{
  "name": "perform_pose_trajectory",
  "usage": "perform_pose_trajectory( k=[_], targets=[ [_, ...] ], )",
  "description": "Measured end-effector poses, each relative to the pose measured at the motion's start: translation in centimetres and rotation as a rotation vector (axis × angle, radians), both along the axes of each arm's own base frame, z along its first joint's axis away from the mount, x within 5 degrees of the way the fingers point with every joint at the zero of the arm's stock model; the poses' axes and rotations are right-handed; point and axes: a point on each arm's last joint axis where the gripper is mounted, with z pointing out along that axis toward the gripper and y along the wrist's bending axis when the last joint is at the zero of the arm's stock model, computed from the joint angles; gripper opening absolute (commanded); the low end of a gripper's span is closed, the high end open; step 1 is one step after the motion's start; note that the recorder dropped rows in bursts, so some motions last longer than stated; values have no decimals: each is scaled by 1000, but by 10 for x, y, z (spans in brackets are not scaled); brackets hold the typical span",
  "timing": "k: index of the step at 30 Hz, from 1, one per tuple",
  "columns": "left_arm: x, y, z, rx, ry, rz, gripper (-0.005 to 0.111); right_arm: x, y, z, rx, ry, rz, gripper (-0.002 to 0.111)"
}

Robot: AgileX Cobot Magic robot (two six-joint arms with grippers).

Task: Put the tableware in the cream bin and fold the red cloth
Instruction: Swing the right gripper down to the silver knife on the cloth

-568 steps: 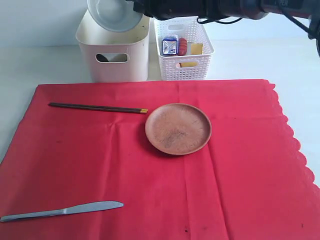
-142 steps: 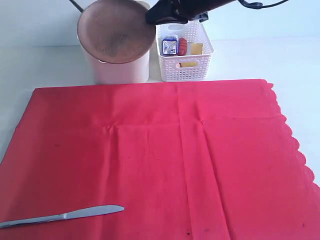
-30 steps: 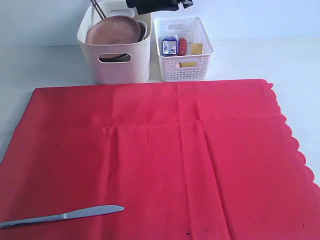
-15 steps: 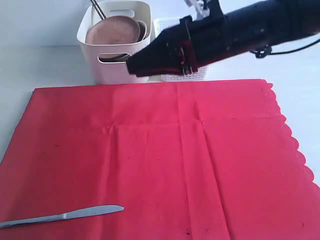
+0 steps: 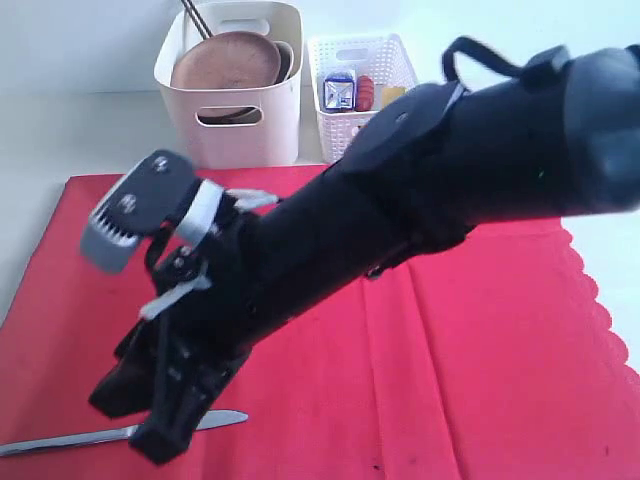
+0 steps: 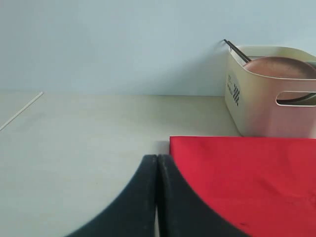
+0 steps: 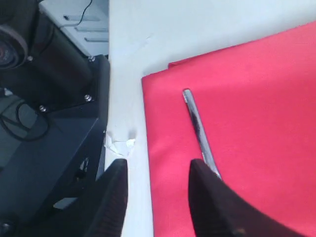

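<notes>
Right gripper [image 7: 158, 197] parted and empty, silver table knife [image 7: 197, 128] just beyond one fingertip on red cloth [image 7: 256, 98], left gripper [image 6: 157, 163] pinched together

Knife [image 5: 70, 437] on cloth [image 5: 500, 350]; plate [image 5: 225, 60] in bin [image 5: 250, 140]; basket [image 5: 355, 42] right of bin

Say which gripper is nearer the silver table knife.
Right. The right gripper hangs open by the silver table knife; the left gripper, shut, is held up in the air, farther away.

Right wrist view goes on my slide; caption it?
Open right claw hovers over the silver table knife on the red cloth.
</notes>
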Motion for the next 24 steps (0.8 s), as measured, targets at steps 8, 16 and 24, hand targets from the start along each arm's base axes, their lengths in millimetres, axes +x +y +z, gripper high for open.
perform_pose_trajectory(
  k=[8,16,24],
  targets=[
    [0,0,0,0,0,0,0,-21,22,-1,47,-173,84,39],
    [0,0,0,0,0,0,0,-21,63,-38,-81,-267,33,39],
    [0,0,0,0,0,0,0,3,100,-87,-299,-328,38,39]
  ],
)
